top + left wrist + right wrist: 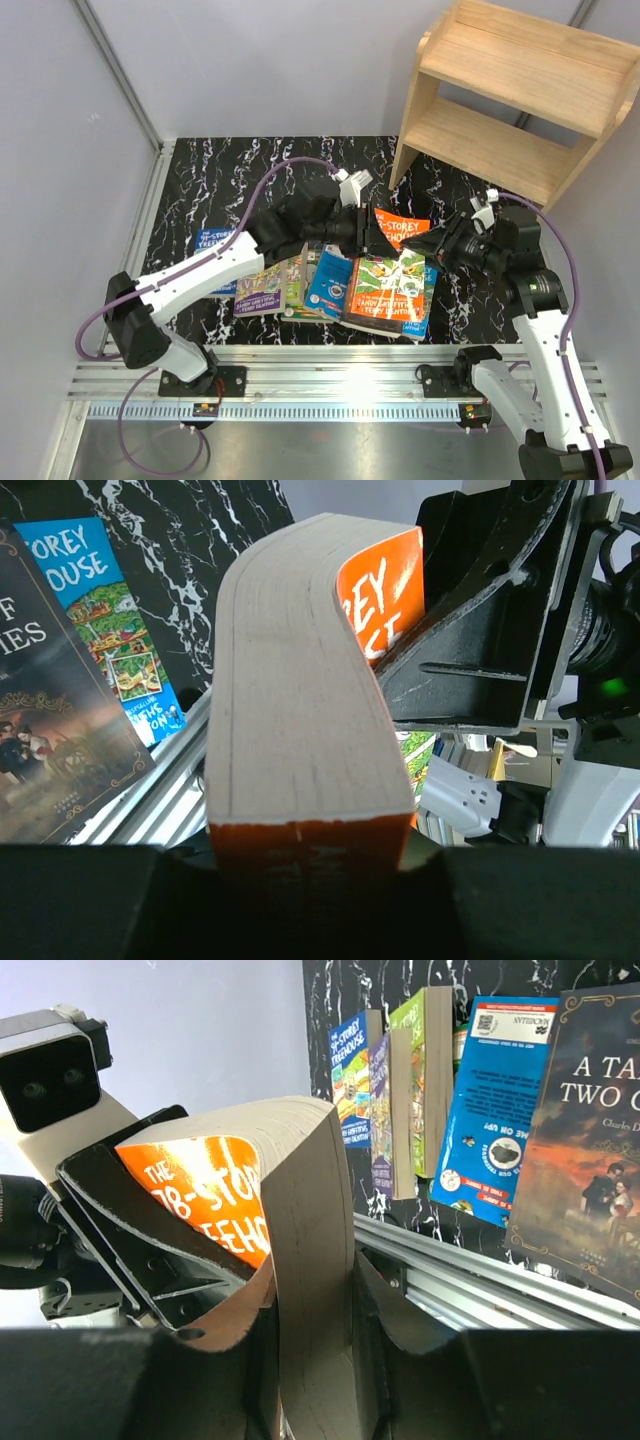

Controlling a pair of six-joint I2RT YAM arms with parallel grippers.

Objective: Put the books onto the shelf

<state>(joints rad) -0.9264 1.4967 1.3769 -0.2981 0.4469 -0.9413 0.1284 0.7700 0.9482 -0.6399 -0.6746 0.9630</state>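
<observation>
Both my tools are on one book: the orange "78-Storey Treehouse" paperback. It is held up off the black, white-veined table, roughly mid-table.

L tool is clamped on one end, w/ the spine and cut page block wedged between its fingers. R tool is clamped on the opposite end, so the two face each other across the book w/ little gap between them. The page edge bows in a curve between the grips.

Under and just left of it, the other bright paperbacks lie flat in a loose overlapping row near the table's front edge. One blue one sits against the purple one at the left. The dark "A Tale of Two Cities" book lies flat among them, near the aluminium rail.

The light wooden two-tier shelf stands at the far R corner, turned at an angle, open front towards the books. A strip of table shows between the held book's far edge and the shelf's near side panel. A grey wall closes in the table's left side.
</observation>
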